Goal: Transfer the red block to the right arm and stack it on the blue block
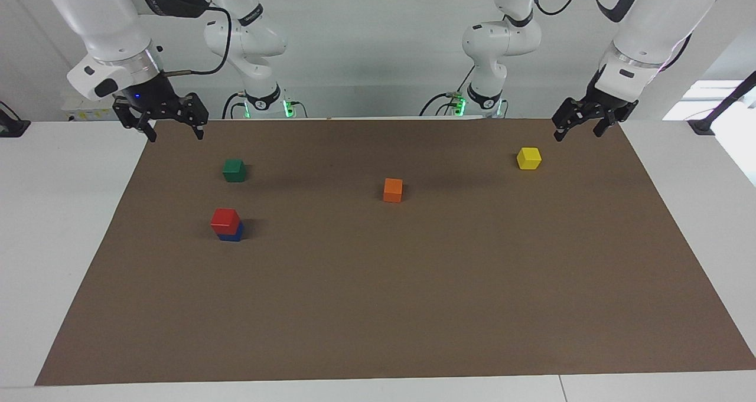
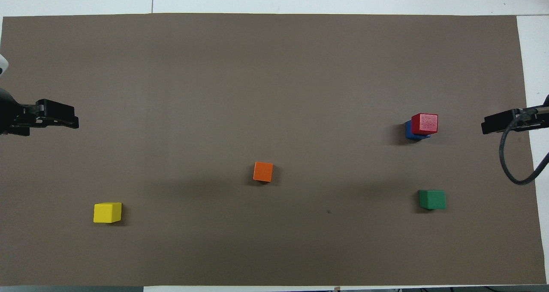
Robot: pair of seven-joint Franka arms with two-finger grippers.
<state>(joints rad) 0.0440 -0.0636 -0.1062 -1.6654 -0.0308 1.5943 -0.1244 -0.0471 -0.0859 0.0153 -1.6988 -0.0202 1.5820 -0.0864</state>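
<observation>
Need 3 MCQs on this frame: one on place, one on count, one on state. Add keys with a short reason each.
1. The red block is:
A. on the blue block
B. beside the yellow block
C. in a gripper

2. Cubes on the brown mat:
A. three
B. four
C. five

3. The right gripper is:
A. shut on a cube
B. open, holding nothing
C. pressing on the stack

Answers:
1 A: red sits atop blue, slightly offset.
2 C: red, blue, green block, orange block, yellow.
3 B: its fingers are spread and empty at the mat's edge; the left gripper waits likewise.
</observation>
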